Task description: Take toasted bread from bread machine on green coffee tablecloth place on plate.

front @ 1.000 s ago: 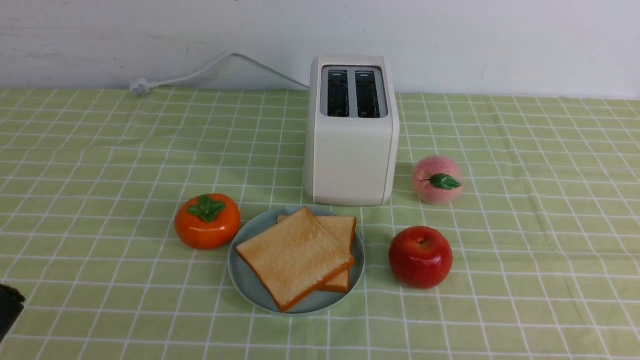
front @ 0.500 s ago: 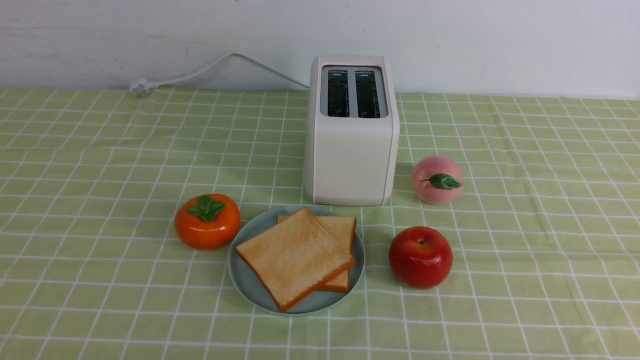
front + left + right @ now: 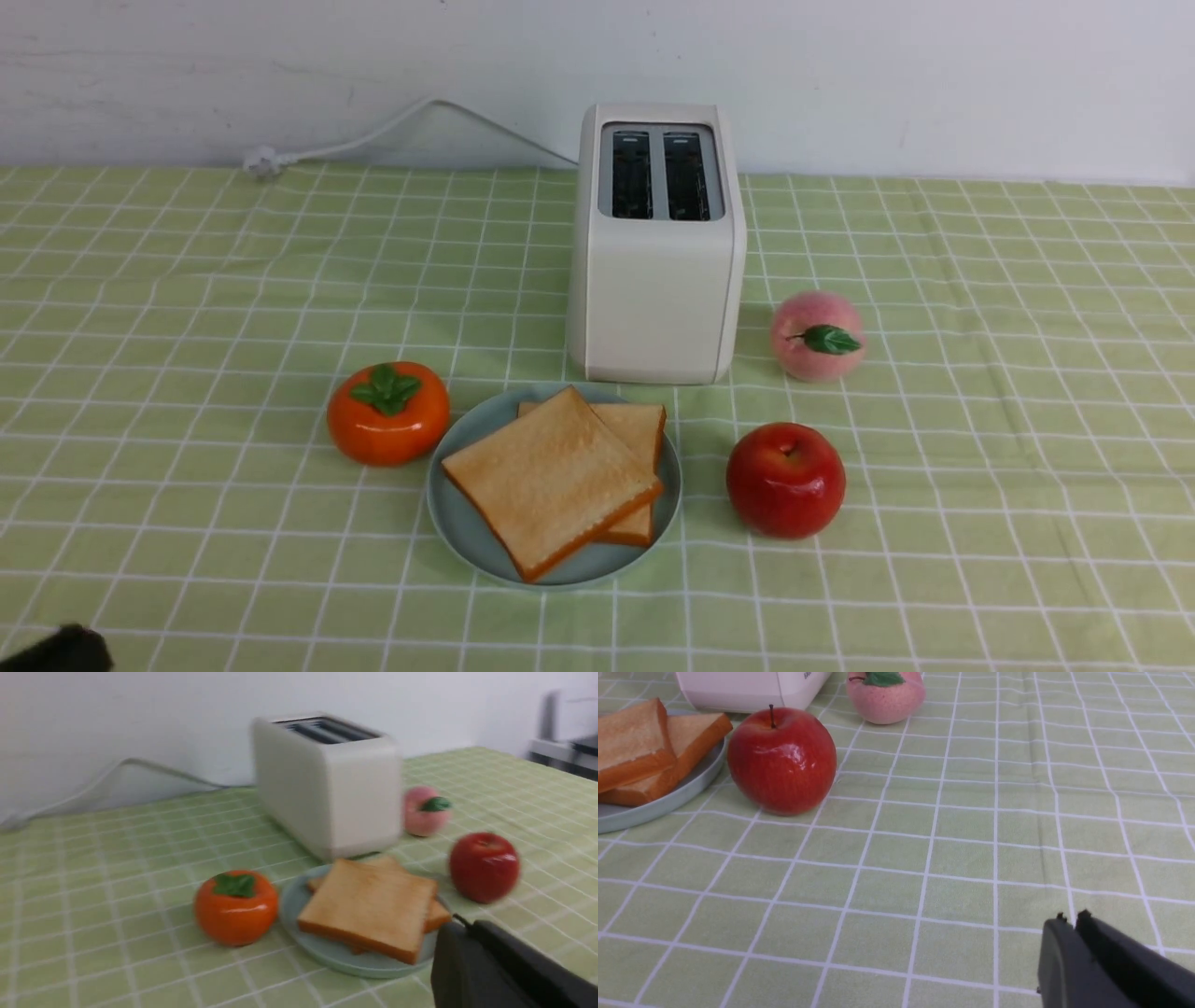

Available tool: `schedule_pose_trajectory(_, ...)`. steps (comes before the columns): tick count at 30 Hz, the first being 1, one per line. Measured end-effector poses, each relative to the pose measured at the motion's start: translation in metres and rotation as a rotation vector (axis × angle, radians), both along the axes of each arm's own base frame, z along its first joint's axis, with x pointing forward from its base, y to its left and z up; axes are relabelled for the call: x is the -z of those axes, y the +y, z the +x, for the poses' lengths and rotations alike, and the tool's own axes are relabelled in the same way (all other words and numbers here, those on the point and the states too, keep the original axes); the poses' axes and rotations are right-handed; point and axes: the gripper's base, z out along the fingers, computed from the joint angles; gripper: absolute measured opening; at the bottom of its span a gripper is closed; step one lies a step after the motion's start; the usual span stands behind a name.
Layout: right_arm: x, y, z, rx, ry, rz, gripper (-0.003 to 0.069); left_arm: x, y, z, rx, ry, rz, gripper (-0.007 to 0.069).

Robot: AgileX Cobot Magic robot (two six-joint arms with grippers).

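Finishing the task: both toasted bread slices (image 3: 551, 481) lying stacked on the plate (image 3: 448, 523), ahead of the clenched, empty left gripper (image 3: 460, 933); right gripper (image 3: 1069, 924) likewise pinched together, grasping nothing. Nothing remaining but parking.

2 toast slices (image 3: 551, 479) on plate (image 3: 457, 532) before toaster (image 3: 655, 280).

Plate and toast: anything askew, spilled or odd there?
Nothing is spilled or damaged. The two slices of toasted bread lie stacked on the plate, the top one turned at an angle to the lower one and lying across it. The bread machine stands upright with both slots empty.
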Motion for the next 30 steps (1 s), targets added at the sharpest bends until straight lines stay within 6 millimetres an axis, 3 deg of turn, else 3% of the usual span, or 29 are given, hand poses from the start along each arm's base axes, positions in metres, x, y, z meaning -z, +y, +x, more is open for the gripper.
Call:
schedule_pose_trajectory(7, 0.0, 0.0, 0.0, 0.0, 0.0, 0.0, 0.0053, 0.017, 0.015, 0.005, -0.318, 0.168, -0.177, -0.0013)
schedule_pose_trajectory(14, 0.0, 0.0, 0.0, 0.0, 0.0, 0.0, 0.0062, 0.063, 0.016, 0.01, -0.36, 0.287, -0.158, -0.0013)
schedule_pose_trajectory(30, 0.0, 0.0, 0.0, 0.0, 0.001, 0.0, 0.0087, 0.069, 0.016, 0.008, -0.368, 0.324, -0.163, -0.0013)
